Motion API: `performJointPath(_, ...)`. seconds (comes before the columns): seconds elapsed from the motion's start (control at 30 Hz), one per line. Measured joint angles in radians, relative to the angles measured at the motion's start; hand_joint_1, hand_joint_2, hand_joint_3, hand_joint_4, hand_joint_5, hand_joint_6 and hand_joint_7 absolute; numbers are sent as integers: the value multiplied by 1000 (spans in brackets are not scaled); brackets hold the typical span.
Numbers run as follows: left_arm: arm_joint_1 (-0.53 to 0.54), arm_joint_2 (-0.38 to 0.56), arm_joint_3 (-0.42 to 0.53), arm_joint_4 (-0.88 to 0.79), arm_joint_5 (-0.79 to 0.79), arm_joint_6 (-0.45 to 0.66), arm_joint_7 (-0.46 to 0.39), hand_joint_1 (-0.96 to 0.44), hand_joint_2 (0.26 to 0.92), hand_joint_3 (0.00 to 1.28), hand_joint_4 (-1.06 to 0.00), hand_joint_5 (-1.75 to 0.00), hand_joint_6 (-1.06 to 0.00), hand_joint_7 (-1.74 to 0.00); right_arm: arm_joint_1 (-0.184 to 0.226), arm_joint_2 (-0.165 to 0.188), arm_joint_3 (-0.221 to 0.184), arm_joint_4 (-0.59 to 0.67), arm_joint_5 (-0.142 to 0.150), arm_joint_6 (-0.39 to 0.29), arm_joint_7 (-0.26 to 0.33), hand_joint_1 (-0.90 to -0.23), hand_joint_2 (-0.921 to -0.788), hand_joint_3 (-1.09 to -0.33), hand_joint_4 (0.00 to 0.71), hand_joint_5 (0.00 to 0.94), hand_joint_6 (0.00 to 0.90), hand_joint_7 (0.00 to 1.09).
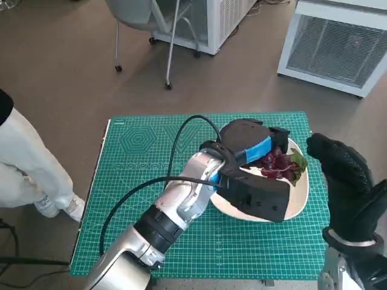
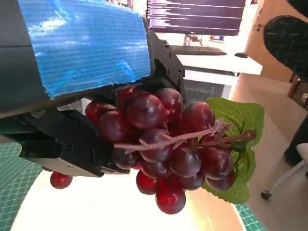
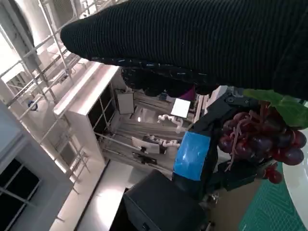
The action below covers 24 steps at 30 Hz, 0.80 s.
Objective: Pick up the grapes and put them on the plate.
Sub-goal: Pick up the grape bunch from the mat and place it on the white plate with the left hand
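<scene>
Left hand [image 1: 253, 158] grips the grapes [image 1: 279, 164] just above the plate [image 1: 300, 194], so only lowering and release remain; right hand [image 1: 343, 175] hovers empty, fingers loosely apart.

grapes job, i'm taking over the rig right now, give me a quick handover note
Left hand: holds the bunch of dark red grapes with a green leaf, above the white plate.
Right hand: black glove, holding nothing, raised beside the plate's right edge.
The plate sits on the green cutting mat, on its right part.
Done: grapes picked up and carried over the plate.
Left: in the left wrist view the bunch hangs clear of the plate surface, so lower it, let go and pull the left hand away.
</scene>
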Motion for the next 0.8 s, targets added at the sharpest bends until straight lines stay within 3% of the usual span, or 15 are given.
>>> performJointPath(0.17,0,-1,2,1,-7,1,0,4,921,164,-526,-1468,-601,-1068,0,0,0,0,-1,0,-5,-505,-921,-543,454,0,157,533)
performJointPath(0.23,0,-3,6,4,-20,3,-2,80,904,218,-515,-1443,-544,-1002,0,1,0,0,-1,0,-6,-505,-921,-543,455,0,156,535)
performJointPath(0.33,0,-7,21,12,-50,7,-17,224,873,270,-513,-1382,-496,-511,0,1,1,1,-2,-1,-8,-505,-921,-542,455,1,156,537)
performJointPath(0.4,-1,-10,30,21,-75,15,-41,102,870,203,-434,-1064,-454,-248,0,2,2,2,-2,-1,-10,-505,-921,-542,455,1,155,538)
performJointPath(0.47,-2,-11,35,28,-93,27,-74,-131,873,111,-283,-582,-384,-116,0,3,3,2,-3,-1,-11,-505,-921,-541,455,1,155,539)
performJointPath(0.53,-2,-11,35,32,-106,39,-110,-279,880,60,-170,-295,-321,-57,0,5,4,2,-3,-1,-11,-505,-921,-541,456,1,155,540)
performJointPath(0.63,-3,-8,35,39,-122,54,-166,-409,888,28,-89,-107,-257,-21,0,7,5,2,-3,-1,-12,-505,-921,-541,455,1,154,541)
performJointPath(0.8,-18,-1,45,76,-170,41,-253,-511,900,14,-21,-18,-189,-3,0,8,6,2,-3,-1,-12,-505,-921,-541,456,1,153,543)
